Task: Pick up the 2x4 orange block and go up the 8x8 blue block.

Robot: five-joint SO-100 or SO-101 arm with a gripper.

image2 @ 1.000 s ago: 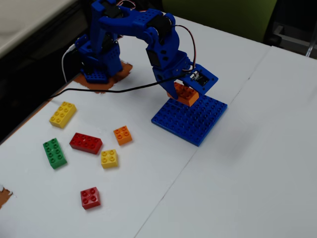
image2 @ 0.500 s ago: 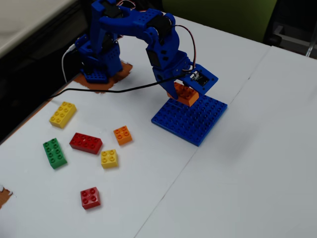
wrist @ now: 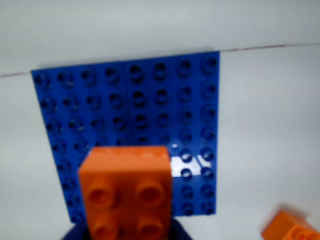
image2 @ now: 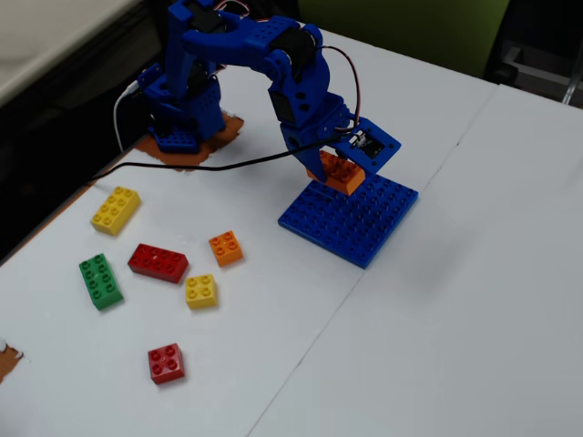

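Observation:
The 2x4 orange block [wrist: 125, 185] fills the lower middle of the wrist view, end on, with its studs facing the camera. My gripper [wrist: 127, 231] is shut on it, with blue jaw parts showing on both sides at the bottom edge. The 8x8 blue block [wrist: 125, 100] lies flat behind and below it. In the fixed view my gripper [image2: 332, 168] holds the orange block [image2: 341, 174] over the far left edge of the blue baseplate [image2: 364, 223]. I cannot tell whether the block touches the plate.
A small orange 2x2 brick [image2: 225, 247] lies left of the plate and also shows in the wrist view [wrist: 290, 227]. Further left lie a yellow 2x4 [image2: 116, 209], a red 2x4 [image2: 158, 262], a green brick [image2: 100, 279], a yellow 2x2 [image2: 200, 291] and a red 2x2 [image2: 166, 362]. The arm base [image2: 182, 127] stands at the back left.

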